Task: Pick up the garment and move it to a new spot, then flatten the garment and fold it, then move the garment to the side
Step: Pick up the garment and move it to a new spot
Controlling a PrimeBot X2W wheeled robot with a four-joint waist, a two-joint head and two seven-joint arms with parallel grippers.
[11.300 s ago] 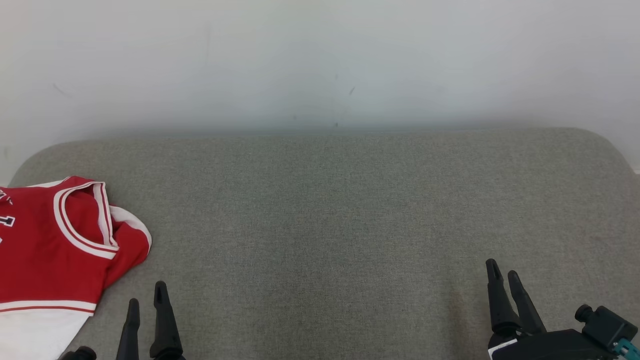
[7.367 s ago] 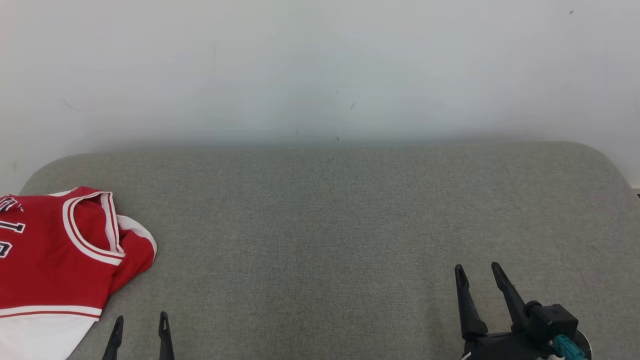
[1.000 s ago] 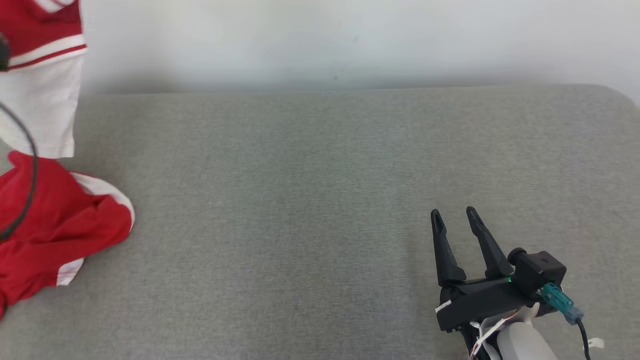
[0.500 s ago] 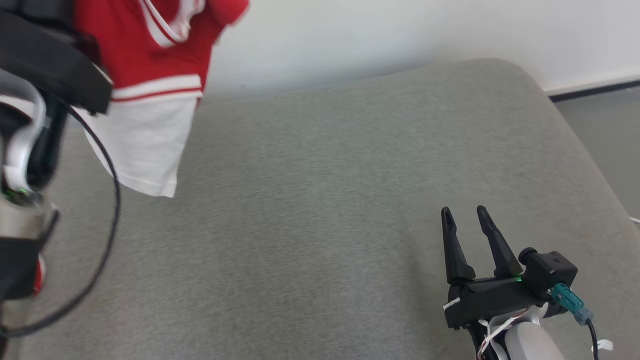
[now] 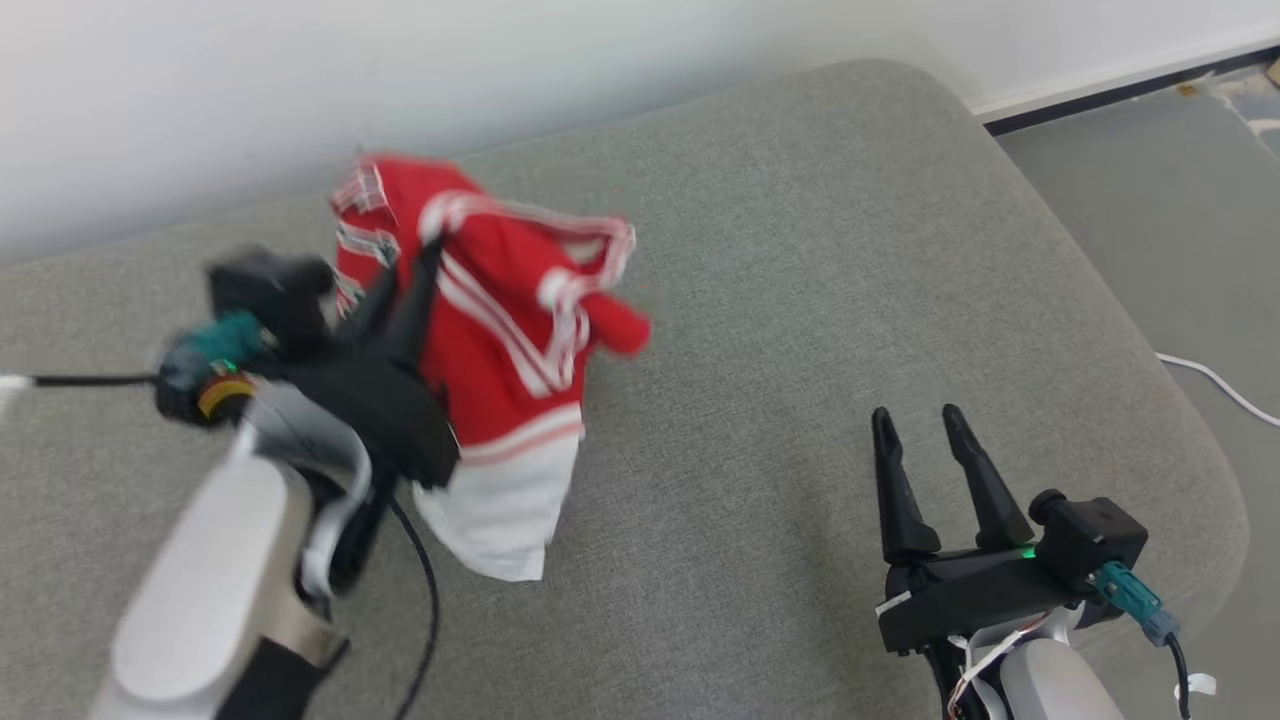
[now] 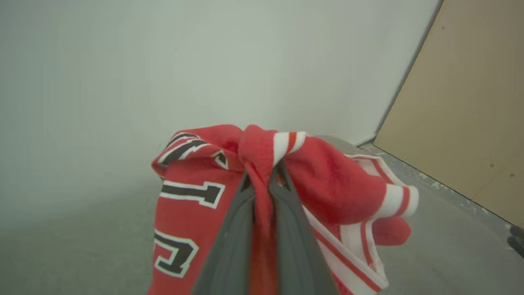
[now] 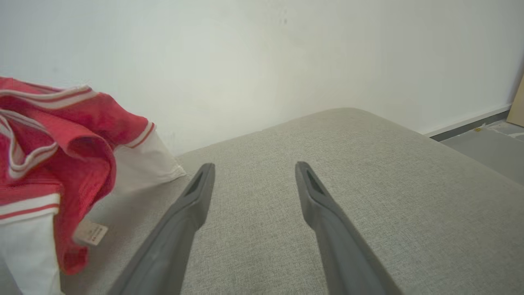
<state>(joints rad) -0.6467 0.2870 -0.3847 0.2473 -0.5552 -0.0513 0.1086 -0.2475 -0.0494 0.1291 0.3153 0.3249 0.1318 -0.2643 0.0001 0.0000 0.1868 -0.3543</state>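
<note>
The garment [image 5: 500, 330] is a red jersey with white trim, black numerals and a white lower panel. It hangs bunched in the air over the grey cushion [image 5: 780, 300], held by my left gripper [image 5: 405, 275], which is shut on a fold of it. In the left wrist view the two fingers pinch red cloth of the garment [image 6: 335, 180] at the left gripper [image 6: 264, 174]. My right gripper [image 5: 915, 420] rests low at the right, open and holding nothing. From the right wrist, the right gripper [image 7: 254, 168] points over bare cushion, the garment [image 7: 73, 135] hanging to its left.
A white wall [image 5: 300, 90] runs behind the cushion. Beyond the cushion's right end lies grey floor [image 5: 1180, 200] with a white cable [image 5: 1215, 385]. A tan board [image 6: 470, 106] stands at the right in the left wrist view.
The head camera has swung right. My left arm has carried the hanging garment from the far left toward the cushion's middle. The right gripper has shifted a little and stayed open.
</note>
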